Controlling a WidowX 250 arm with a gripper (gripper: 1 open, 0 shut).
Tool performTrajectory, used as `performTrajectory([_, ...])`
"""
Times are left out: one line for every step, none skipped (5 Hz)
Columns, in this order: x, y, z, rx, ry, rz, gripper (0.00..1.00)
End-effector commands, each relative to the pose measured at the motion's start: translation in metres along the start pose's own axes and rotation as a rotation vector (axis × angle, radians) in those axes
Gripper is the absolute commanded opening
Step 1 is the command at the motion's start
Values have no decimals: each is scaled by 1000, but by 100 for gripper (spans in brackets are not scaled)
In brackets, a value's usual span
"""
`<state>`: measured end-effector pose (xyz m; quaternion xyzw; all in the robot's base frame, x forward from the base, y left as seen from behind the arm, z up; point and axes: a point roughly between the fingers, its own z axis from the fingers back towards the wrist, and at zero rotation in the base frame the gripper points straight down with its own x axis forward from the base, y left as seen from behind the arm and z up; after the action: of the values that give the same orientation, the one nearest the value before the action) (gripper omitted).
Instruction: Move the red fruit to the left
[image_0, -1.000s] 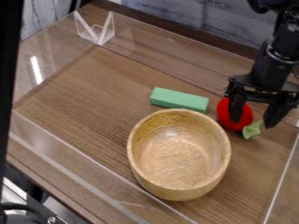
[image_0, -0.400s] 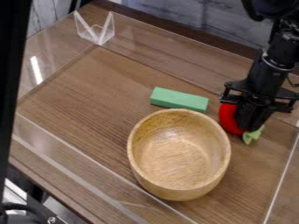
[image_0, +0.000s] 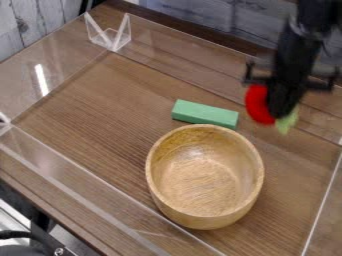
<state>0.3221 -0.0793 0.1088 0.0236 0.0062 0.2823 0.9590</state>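
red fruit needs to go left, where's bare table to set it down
The gripper is shut on the red fruit, lifted above the table. The widest bare wood lies left of the green block and wooden bowl, towards the clear stand. The right side, around block and bowl, is crowded.

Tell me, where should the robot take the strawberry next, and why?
Probably carry it sideways to the left, staying up high. The gripper is shut on the red fruit and holds it in the air at the right side of the table. The green block and the wooden bowl sit on its left, so staying high should let it pass over them.
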Motion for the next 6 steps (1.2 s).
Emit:
performTrajectory([12,29,40,-68,-47,36,0])
performTrajectory([23,69,40,-73,-51,90,0])
performTrajectory([29,106,38,-69,-49,75,0])
performTrajectory([35,140,36,-64,-51,44,0])
performTrajectory([37,164,31,-60,-57,11,0])
performTrajectory([40,182,25,-52,-63,-1,0])
